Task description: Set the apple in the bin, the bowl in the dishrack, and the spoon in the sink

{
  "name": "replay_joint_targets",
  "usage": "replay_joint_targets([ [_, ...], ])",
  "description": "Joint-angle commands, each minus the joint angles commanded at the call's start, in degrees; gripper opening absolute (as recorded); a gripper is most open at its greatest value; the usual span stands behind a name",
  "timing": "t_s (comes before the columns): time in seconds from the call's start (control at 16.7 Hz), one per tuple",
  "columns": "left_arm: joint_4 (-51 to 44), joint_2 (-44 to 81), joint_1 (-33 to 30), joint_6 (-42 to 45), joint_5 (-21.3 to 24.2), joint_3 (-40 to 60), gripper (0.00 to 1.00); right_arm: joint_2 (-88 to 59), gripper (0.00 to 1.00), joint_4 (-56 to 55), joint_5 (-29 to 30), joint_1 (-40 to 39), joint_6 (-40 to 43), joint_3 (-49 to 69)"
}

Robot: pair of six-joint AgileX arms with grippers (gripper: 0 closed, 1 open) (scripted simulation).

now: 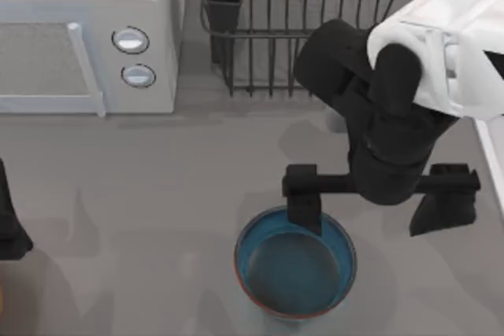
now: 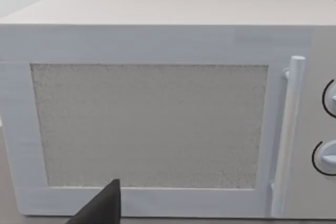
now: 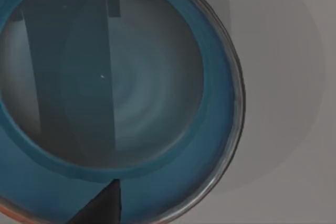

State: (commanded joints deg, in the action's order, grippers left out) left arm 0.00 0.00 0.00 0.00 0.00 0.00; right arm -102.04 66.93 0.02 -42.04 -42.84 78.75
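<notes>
right claw spread over bowl rim | left claw state unclear

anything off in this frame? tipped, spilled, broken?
Nothing stands out. The bowl sits upright and empty on the table, not yet in the dishrack. The right tool hangs wide open over the bowl's far rim. The microwave is closed, and the left arm is parked at the table's left edge.
</notes>
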Motion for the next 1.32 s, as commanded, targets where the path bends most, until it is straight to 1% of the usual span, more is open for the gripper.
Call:
replay_joint_targets([
  [0.42,0.0,0.0,0.0,0.0,0.0,0.0,1.00,-5.4,1.00,-17.4,0.0,-0.3,-0.3,-11.5],
  [0.54,0.0,0.0,0.0,0.0,0.0,0.0,1.00,-6.1,1.00,-19.6,0.0,-0.3,-0.4,-13.2],
  [0.78,0.0,0.0,0.0,0.0,0.0,0.0,1.00,-6.2,1.00,-19.7,0.0,-0.3,-0.4,-13.3],
  [1.32,0.0,0.0,0.0,0.0,0.0,0.0,1.00,-6.2,0.32,-19.7,0.0,-0.3,-0.4,-13.3],
])
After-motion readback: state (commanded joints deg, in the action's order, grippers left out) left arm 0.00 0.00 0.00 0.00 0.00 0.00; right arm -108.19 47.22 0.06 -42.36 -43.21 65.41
